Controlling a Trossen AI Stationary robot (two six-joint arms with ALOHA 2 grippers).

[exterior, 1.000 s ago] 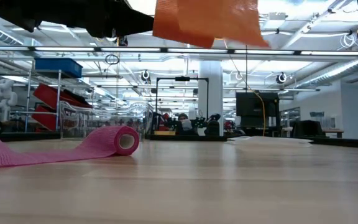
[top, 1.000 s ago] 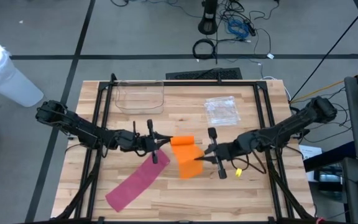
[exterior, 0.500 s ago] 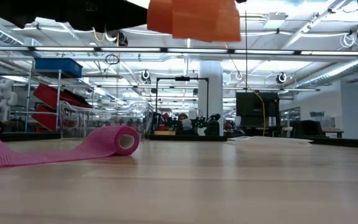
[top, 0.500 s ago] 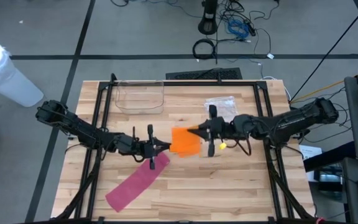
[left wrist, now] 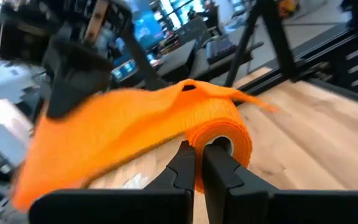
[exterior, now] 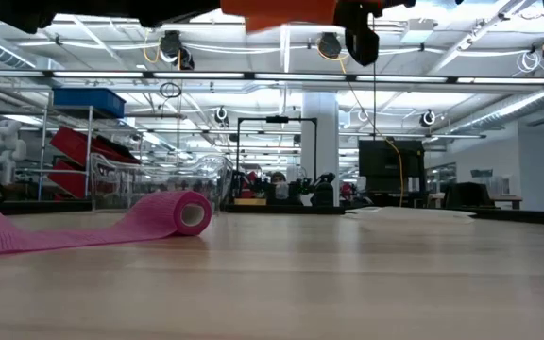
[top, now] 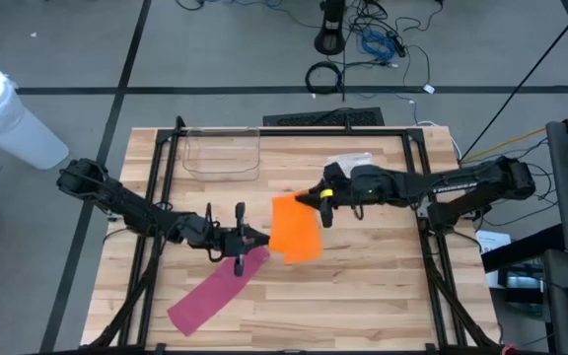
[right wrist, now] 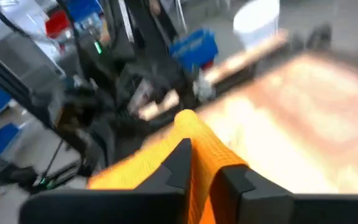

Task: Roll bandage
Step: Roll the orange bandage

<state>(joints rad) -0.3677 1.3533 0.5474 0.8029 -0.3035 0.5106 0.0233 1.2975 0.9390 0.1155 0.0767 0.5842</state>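
Gripping the orange bandage [top: 295, 232] roll above the worktop [top: 363, 286], the left tool [top: 254, 239] is clamped shut; the right tool [top: 316, 198] pinches its loose end. A pink bandage [top: 215, 289] lies unrolled below.

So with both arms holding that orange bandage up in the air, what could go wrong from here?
The left gripper pinches only the rim of the orange roll, so a tug might pull it free. The right gripper holds just the strip's edge; it may slip. The slack orange sheet hangs well clear of the pink bandage and should not snag it.
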